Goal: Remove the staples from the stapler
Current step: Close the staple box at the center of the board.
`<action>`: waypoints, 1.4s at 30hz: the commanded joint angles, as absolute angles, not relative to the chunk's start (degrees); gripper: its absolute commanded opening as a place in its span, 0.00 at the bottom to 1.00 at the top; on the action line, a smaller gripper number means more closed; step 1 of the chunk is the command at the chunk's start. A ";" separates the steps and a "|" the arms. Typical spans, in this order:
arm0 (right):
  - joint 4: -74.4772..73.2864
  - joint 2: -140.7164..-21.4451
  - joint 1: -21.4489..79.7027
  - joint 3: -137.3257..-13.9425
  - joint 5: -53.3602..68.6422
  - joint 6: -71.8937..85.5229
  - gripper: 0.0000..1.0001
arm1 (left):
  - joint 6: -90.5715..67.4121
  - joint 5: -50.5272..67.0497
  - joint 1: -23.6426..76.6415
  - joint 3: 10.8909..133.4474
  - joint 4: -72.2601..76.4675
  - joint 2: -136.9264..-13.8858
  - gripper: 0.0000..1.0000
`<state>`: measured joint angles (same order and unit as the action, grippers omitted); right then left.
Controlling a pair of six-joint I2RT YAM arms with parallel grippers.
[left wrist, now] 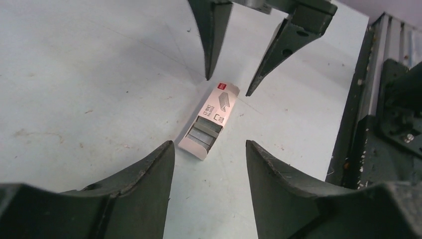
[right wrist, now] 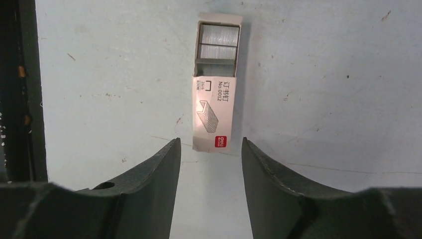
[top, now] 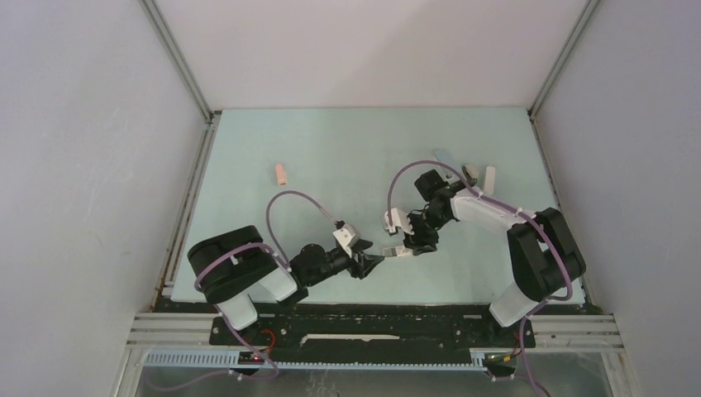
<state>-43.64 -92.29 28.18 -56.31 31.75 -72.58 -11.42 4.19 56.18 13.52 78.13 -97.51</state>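
The staples (right wrist: 219, 42) are grey metal strips inside a small cardboard box (right wrist: 213, 114). The box rests flat on the bench (top: 331, 149), in its near half, between the two hands. One end of the box is open, and the strips show there, packed close together. The left hand (left wrist: 209, 145) has its fingers apart and faces this open end. The right hand (right wrist: 210, 141) also has its fingers apart, at the closed end with the red mark. Neither hand touches the box, and nothing is held.

I judge the box to be very light, so a push from one side would probably slide it over the smooth bench. Its cardboard walls look soft and may give under a hard squeeze. The strips are stiff, but I think a row could snap into pieces, and the thin metal is likely slippery. A gentle hold on the long sides of the box seems safest. The other hand could then take a strip by its narrow edges at the open end.
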 commanded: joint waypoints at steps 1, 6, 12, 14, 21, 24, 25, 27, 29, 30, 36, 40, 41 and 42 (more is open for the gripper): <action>-45.86 -88.95 26.54 -56.40 32.52 -74.27 0.55 | -19.18 -2.51 55.47 9.96 80.56 -92.98 0.59; -44.77 -87.04 24.53 -54.78 30.71 -73.63 0.35 | -27.60 -2.52 53.83 8.75 78.37 -93.44 0.38; -44.08 -90.28 24.94 -54.40 28.04 -72.58 0.19 | -31.55 1.61 53.54 13.20 74.02 -98.06 0.24; -44.01 -90.80 25.09 -54.41 27.86 -72.39 0.17 | -32.63 1.76 53.55 14.64 71.86 -98.87 0.23; -43.77 -92.43 26.62 -54.46 27.41 -72.07 0.16 | -37.48 2.41 53.56 18.89 65.28 -101.39 0.17; -43.72 -93.01 27.16 -54.45 27.11 -71.86 0.16 | -38.97 1.92 53.37 20.31 63.41 -102.79 0.18; -43.62 -93.23 27.32 -54.45 26.92 -71.69 0.16 | -39.35 2.00 53.35 20.89 62.89 -103.28 0.18; -43.34 -93.48 27.51 -54.41 26.62 -71.44 0.15 | -39.90 2.58 53.31 21.55 62.67 -104.19 0.18; -43.14 -93.62 27.61 -54.42 26.38 -71.20 0.15 | -40.39 2.87 53.31 22.00 62.65 -104.57 0.19; -43.11 -93.73 27.62 -54.42 26.30 -71.15 0.15 | -40.57 2.91 53.26 22.10 62.59 -104.64 0.20; -43.06 -94.04 27.73 -54.43 26.13 -70.96 0.15 | -41.83 2.52 53.02 21.99 62.40 -104.65 0.24; -42.91 -94.16 27.86 -54.48 26.10 -70.88 0.15 | -42.90 2.46 52.82 21.58 63.36 -104.60 0.25; -42.97 -94.21 27.86 -54.49 26.03 -70.84 0.15 | -43.03 2.48 52.78 21.54 63.50 -104.46 0.25; -42.98 -94.27 27.87 -54.45 26.02 -70.83 0.15 | -43.11 2.56 52.79 21.53 63.62 -104.43 0.25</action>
